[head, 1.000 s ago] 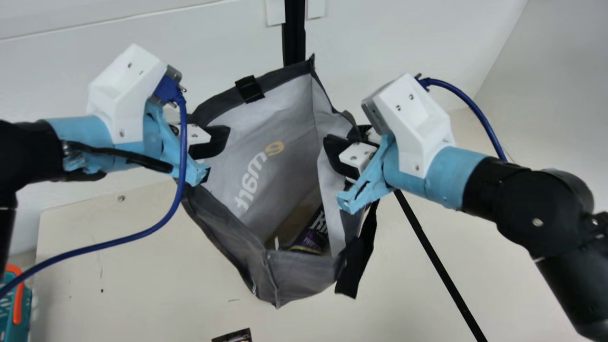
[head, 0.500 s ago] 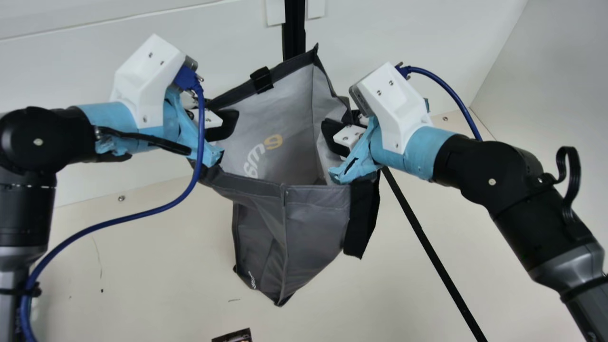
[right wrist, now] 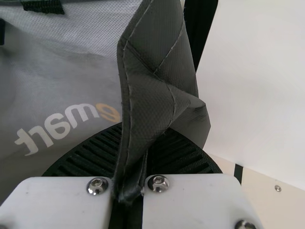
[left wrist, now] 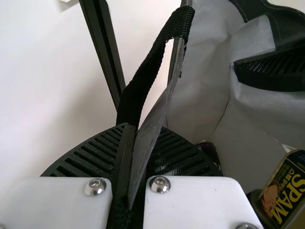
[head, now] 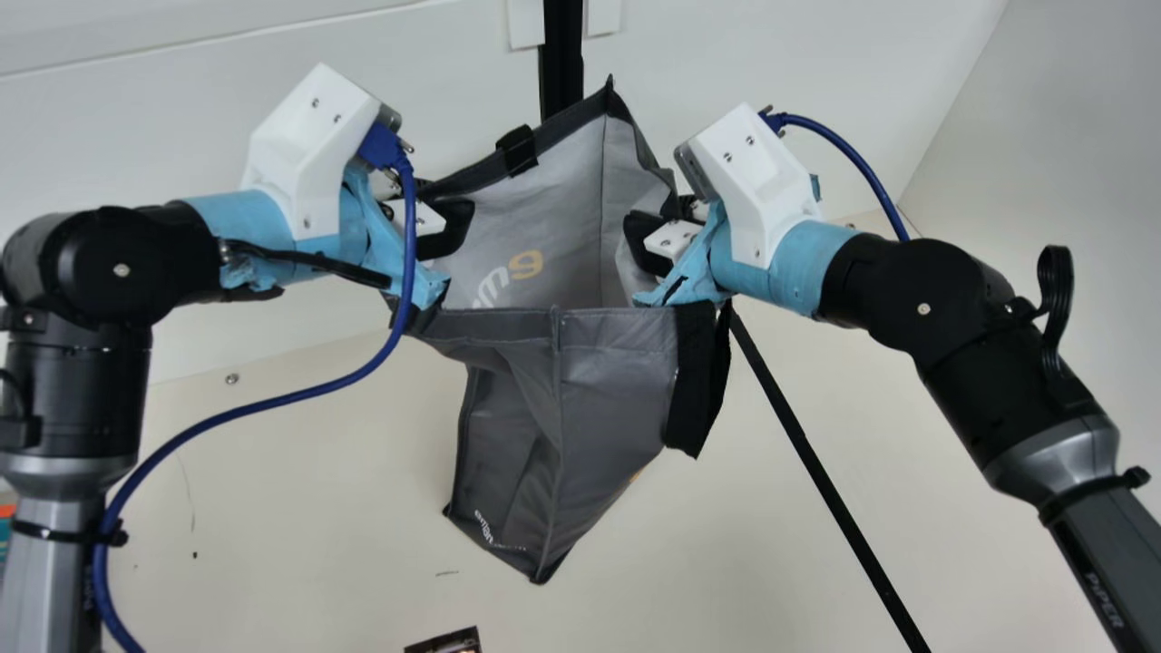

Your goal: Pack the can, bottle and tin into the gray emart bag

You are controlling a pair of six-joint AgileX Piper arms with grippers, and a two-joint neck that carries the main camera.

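1. Black joints (head: 150, 272) are paired with gray tubes (head: 59, 585).
2. Wrists (head: 227, 218) are wrapped in light blue.
3. White housings (head: 295, 145) are dotted with screws (head: 315, 103).
4. Dark blue cables (head: 313, 392) are attached.
5. Black, ribbed fingers (left wrist: 90, 157) are fitted.

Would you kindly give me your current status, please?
Left gripper, right gripper both shut on bag. Tin inside bag. No obstruction seen.

Pretty much a robotics lab, we'd say
We've got plain white panels (head: 798, 54) and a black post (head: 562, 59) beyond our right claw (head: 660, 221), cream table (head: 308, 508) below it, plus two cabled robot arms (head: 961, 326).
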